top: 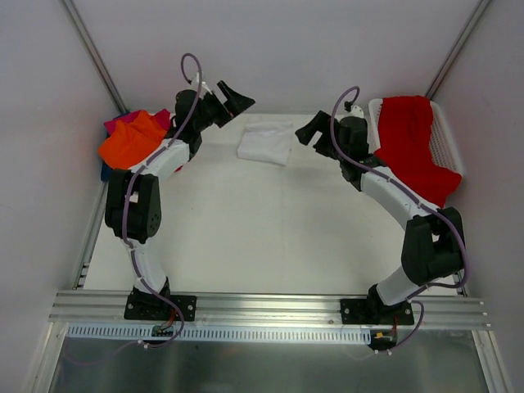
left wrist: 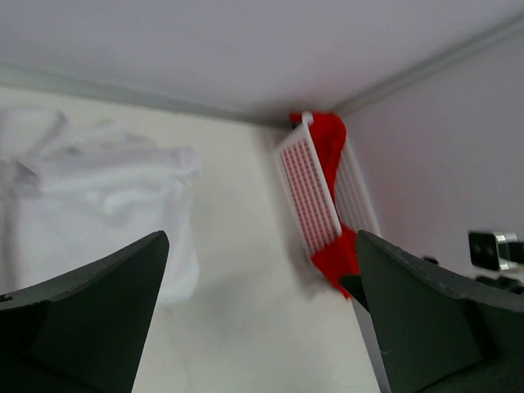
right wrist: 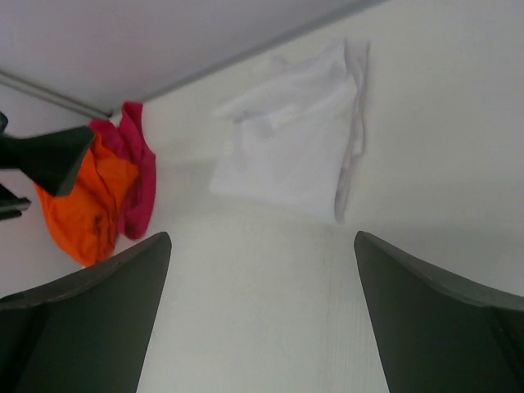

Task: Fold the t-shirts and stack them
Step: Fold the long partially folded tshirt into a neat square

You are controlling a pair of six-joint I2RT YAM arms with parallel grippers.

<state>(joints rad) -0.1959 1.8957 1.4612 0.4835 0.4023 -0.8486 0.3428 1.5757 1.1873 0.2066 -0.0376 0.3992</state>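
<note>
Both sets of jaws are spread wide and hold nothing, and the white t-shirt [top: 266, 142] lies flat on the surface [top: 262, 237] between them, just ahead of each pair of tips. From the left wrist it sits forward and toward the left-hand finger [left wrist: 90, 319]; from the right wrist it lies straight ahead, beyond the gap. Expect it to be light and completely limp. It already looks doubled into a rough rectangle with loose, rumpled edges, so it will probably sag, slide open and drag along the surface if you lift it by one layer. Take hold at an outer edge or corner, with one finger slipped under the whole thickness, and pinch all layers together. Two grips at opposite corners should keep the fold from spilling. The orange t-shirt [top: 131, 141] and magenta-pink t-shirt [top: 123, 121] are heaped behind and outside the left jaws. The red t-shirt [top: 413, 143] hangs over the basket [top: 446, 139] behind the right jaws.
</note>
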